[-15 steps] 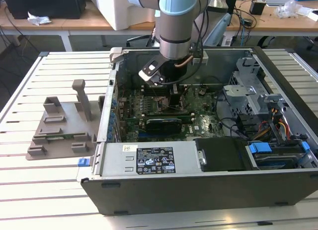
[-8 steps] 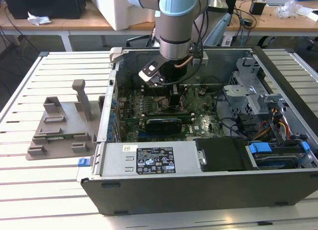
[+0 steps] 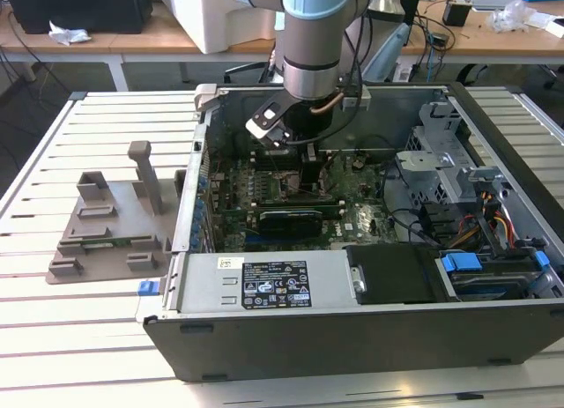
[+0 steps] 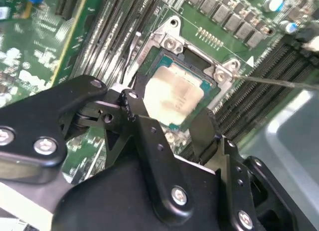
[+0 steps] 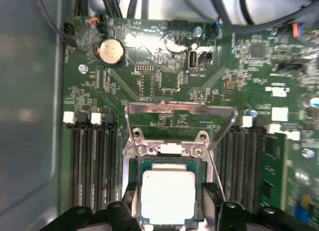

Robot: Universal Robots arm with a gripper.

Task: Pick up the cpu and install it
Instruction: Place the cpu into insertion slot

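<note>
The cpu (image 5: pixel 167 197), a small square chip with a pale metal top, lies flat in the dark metal-framed socket (image 5: pixel 169 150) on the green motherboard (image 5: pixel 164 76). My gripper (image 5: pixel 168 203) hangs straight over it, one black finger against each of two opposite cpu edges. In the second wrist view the cpu (image 4: pixel 174 97) sits between the fingers (image 4: pixel 138 110) of my gripper (image 4: pixel 172 117), level with the socket frame (image 4: pixel 172 44). In the exterior view my gripper (image 3: pixel 298 152) reaches down into the open computer case (image 3: pixel 370 276) over the socket (image 3: pixel 286 181).
The grey plastic fixture (image 3: pixel 110 227) with upright posts stands on the slatted table (image 3: pixel 53 337) at the exterior view's left, outside the case. Memory slots (image 5: pixel 92 166) flank the socket. Drive bays and cables (image 3: pixel 476 214) crowd the case's right side. The socket's wire lever (image 5: pixel 179 109) stands raised.
</note>
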